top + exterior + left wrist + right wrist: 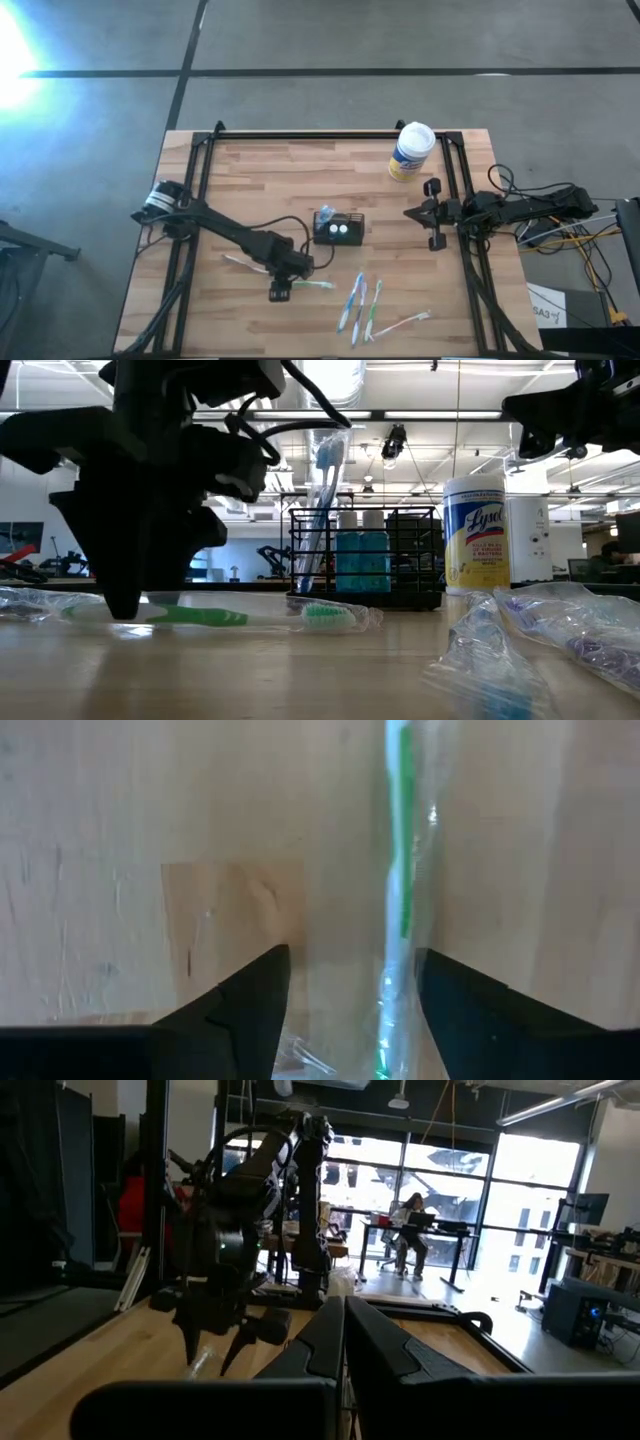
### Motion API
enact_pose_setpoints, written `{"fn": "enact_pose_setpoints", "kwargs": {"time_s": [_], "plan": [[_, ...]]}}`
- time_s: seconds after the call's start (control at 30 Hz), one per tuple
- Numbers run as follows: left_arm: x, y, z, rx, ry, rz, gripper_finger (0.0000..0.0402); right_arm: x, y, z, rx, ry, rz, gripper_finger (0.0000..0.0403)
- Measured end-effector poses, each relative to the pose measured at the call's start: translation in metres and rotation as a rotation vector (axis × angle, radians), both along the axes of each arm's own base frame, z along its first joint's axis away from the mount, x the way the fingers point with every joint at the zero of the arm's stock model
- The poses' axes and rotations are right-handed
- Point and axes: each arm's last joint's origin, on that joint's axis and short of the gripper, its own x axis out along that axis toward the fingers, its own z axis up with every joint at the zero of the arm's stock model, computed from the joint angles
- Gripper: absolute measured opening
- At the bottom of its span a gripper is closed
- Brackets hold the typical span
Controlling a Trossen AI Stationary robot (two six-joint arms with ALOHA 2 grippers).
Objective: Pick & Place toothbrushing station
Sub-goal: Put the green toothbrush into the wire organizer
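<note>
**Table inventory: toothbrushing station and surrounding items**

While the left gripper (pixel 281 291) is lowered to the front-left part of the light wooden slatted table (pixel 260 180), its two dark fingers (pixel 250 1010) are seen standing apart in the left wrist view, with a green-and-white toothbrush in a clear plastic wrapper (pixel 400 890) lying flat on the wood between them, nearer one finger than the other. No grip on it is shown. In the low view the same wrapped toothbrush (pixel 200 616) is seen lying lengthwise on the table, with the gripper's tip down at its handle end.

The toothbrushing station, a small black wire-framed rectangular holder (pixel 338 229), is placed upright near the table's centre, just beside the left gripper and toward the table's middle. In the low view, a blue-and-white toothbrush (pixel 322 500) is held upright in it, and blue and white containers are seen behind its bars.

A white cylindrical wipes canister with a yellow label (pixel 410 152) is stood upright at the back right of the table, well apart from the station.

A cluster of further wrapped toothbrushes, blue, green and white (pixel 365 305), is laid at the front of the table, right of the left gripper.

The right gripper (pixel 412 212) is held above the table's right edge, near the canister, its jaws pressed together and empty.
</note>
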Motion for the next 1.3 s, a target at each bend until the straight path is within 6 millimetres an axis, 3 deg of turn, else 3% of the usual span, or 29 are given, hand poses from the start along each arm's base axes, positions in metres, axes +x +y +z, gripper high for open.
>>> {"fn": "enact_pose_setpoints", "kwargs": {"time_s": [0.13,0.23,0.53,0.8,1.03,1.2,1.3], "plan": [[0.001,0.000,-0.003,0.027,-0.002,-0.019,0.0217,0.000,0.000,0.001,0.001,-0.008,0.000,0.0008],[0.001,0.000,-0.003,0.035,-0.005,-0.017,0.0191,0.000,0.000,0.001,0.001,-0.009,0.000,0.0008],[0.001,0.001,-0.003,0.015,-0.007,-0.025,0.0024,0.000,0.000,0.001,0.001,-0.009,0.000,0.0008],[0.001,-0.001,0.001,-0.005,-0.032,-0.067,0.0040,0.000,0.000,0.001,0.002,-0.010,0.000,0.0008],[0.002,0.000,0.046,-0.029,-0.293,-0.109,0.0023,0.000,0.000,0.001,0.002,-0.015,0.002,0.0008],[-0.007,0.003,0.096,0.114,-0.577,-0.029,0.0028,-0.001,0.000,0.003,0.034,-0.033,0.007,0.0008],[-0.014,0.004,0.114,0.205,-0.761,0.071,0.0029,-0.001,0.000,0.005,0.056,-0.050,0.012,0.0008]]}}
